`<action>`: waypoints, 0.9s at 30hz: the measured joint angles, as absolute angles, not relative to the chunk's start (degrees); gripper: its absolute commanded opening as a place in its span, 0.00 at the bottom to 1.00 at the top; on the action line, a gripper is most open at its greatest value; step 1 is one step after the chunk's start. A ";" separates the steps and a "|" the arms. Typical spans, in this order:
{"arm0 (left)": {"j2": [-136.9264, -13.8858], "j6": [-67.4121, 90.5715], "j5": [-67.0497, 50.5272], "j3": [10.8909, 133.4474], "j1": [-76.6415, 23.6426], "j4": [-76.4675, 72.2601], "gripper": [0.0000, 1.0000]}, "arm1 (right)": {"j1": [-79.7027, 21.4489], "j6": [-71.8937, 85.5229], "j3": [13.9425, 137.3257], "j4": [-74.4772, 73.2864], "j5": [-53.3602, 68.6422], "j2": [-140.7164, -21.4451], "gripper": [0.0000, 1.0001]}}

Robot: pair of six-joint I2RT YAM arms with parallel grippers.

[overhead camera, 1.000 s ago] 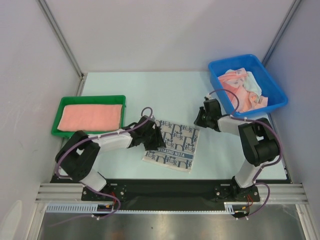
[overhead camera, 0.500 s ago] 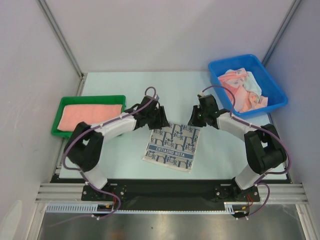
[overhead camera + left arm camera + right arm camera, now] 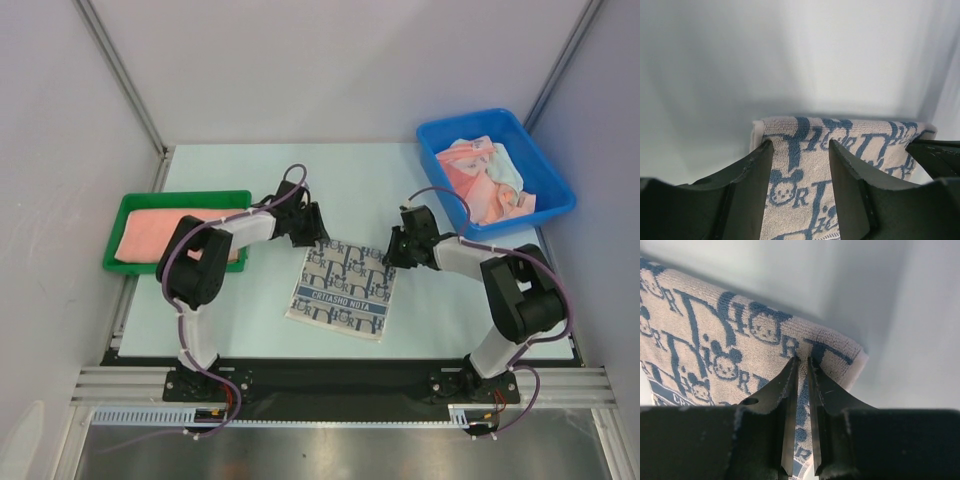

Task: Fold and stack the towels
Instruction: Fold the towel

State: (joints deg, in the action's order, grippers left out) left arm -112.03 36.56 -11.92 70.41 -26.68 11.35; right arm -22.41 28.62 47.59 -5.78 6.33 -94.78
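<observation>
A navy-and-white patterned towel (image 3: 345, 288) lies flat on the table between the arms. My left gripper (image 3: 312, 232) is at its far left corner. In the left wrist view the left gripper (image 3: 800, 146) is open, its fingers straddling the towel (image 3: 805, 170) just inside its far edge. My right gripper (image 3: 396, 250) is at the far right corner. In the right wrist view the right gripper (image 3: 801, 361) has its jaws nearly together, pinching the towel (image 3: 715, 340) near that corner. A salmon-pink towel (image 3: 145, 230) lies folded in the green tray (image 3: 180, 197).
A blue bin (image 3: 432, 150) at the back right holds crumpled pink and white towels (image 3: 485, 180). The left arm reaches over the green tray's right end. Walls close in the table at the back and on both sides.
The left gripper moved from the patterned towel's left edge to its far left corner. The right gripper stayed close to the far right corner.
</observation>
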 measured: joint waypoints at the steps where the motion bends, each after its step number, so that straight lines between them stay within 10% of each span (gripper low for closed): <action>1: -112.33 36.53 -12.23 70.87 -26.46 11.46 0.55 | -22.31 28.25 47.83 -5.37 6.61 -95.13 0.19; 27: -126.74 -1.76 -18.24 103.42 -23.46 34.46 0.63 | -10.00 -5.34 83.59 -33.32 30.17 -116.62 0.47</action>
State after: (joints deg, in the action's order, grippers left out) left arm -126.74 -1.76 -18.24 103.42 -23.46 34.46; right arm -10.00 -5.34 83.59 -33.32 30.17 -116.62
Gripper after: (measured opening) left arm 0.636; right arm 0.469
